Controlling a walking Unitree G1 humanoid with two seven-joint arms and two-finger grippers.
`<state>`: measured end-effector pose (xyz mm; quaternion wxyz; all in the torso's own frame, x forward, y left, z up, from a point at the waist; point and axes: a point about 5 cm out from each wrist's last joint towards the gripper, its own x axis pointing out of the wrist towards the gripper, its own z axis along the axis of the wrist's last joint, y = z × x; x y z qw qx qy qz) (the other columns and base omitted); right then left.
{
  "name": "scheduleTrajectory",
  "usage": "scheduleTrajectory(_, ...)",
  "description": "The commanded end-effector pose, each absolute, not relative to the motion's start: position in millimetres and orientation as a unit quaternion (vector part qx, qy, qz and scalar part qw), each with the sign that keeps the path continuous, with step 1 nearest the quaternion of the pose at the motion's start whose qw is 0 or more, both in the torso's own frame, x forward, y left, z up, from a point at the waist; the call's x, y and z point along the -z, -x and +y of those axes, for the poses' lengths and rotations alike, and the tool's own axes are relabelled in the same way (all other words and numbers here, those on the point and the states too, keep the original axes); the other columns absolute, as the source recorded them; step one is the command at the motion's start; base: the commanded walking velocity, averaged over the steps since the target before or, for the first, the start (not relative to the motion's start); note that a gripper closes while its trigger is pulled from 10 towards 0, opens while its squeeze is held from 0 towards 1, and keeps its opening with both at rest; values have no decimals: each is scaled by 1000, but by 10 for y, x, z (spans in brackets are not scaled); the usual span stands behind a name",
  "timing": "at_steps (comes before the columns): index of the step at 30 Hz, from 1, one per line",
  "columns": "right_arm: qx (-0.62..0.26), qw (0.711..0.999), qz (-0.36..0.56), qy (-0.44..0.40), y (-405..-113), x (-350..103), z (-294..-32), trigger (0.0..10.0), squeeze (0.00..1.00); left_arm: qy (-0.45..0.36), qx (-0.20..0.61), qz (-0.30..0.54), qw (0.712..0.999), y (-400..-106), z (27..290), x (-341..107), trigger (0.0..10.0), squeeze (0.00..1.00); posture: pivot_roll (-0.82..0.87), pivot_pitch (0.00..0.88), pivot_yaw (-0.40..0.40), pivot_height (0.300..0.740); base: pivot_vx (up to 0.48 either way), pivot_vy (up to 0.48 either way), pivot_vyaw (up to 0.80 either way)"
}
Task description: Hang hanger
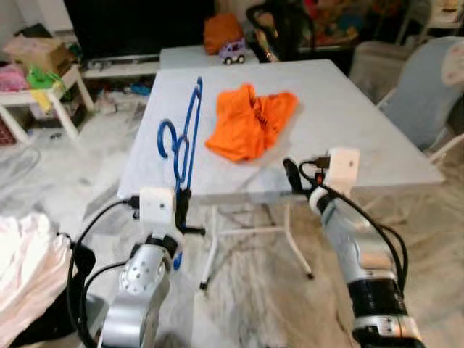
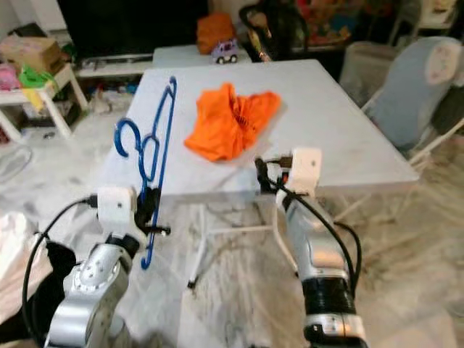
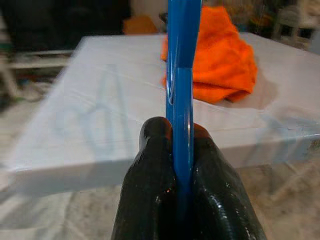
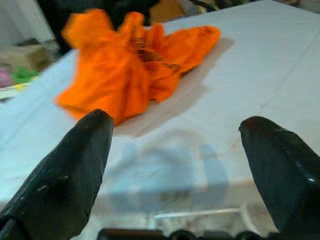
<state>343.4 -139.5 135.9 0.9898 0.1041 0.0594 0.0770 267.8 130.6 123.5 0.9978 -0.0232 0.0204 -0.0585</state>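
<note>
A blue plastic hanger [image 1: 187, 138] stands almost upright in front of the table's front left corner, hook pointing left. My left gripper [image 1: 183, 206] is shut on its lower part, and in the left wrist view the blue bar [image 3: 182, 100] runs up between the two closed fingers [image 3: 150, 190]. An orange garment [image 1: 250, 119] lies crumpled on the pale table [image 1: 348, 123], near the middle of its front half. My right gripper [image 1: 293, 177] hovers at the table's front edge, open and holding nothing, and it faces the garment [image 4: 125, 70] from a short distance.
A pale grey chair [image 1: 428, 87] stands at the table's right. A toy car [image 1: 232, 51] sits on a second table behind. A low white side table [image 1: 43, 94] with clutter is at the far left, and white cloth [image 1: 25, 275] lies at the lower left.
</note>
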Motion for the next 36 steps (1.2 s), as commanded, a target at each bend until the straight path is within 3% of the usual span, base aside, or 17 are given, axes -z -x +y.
scheduleTrajectory(1, -85, 988, 64, -109, -3467, -1370, -1375, 10000, 0, 27, 57, 16, 998, -2710, 1291, -1245, 10000, 0, -70, 0, 35, 740, -292, 0, 0)
scheduleTrajectory(14, -106, 992, 43, -57, -3512, -1405, -1326, 10000, 0, 17, 63, 18, 998, -2729, 1322, -1232, 10000, 0, -70, 0, 52, 740, -291, 0, 0)
scheduleTrajectory(25, -193, 981, 8, -7, -3471, -1522, -1182, 10000, 0, -3, 81, 26, 996, -2677, 1318, -1240, 10000, 0, -55, 0, 51, 740, -189, 0, 0)
scheduleTrajectory(36, -282, 953, -15, 108, -3397, -1566, -1354, 10000, 0, 6, 169, 146, 975, -2492, 1363, -926, 10000, 0, -60, 0, 33, 740, 0, 0, 0)
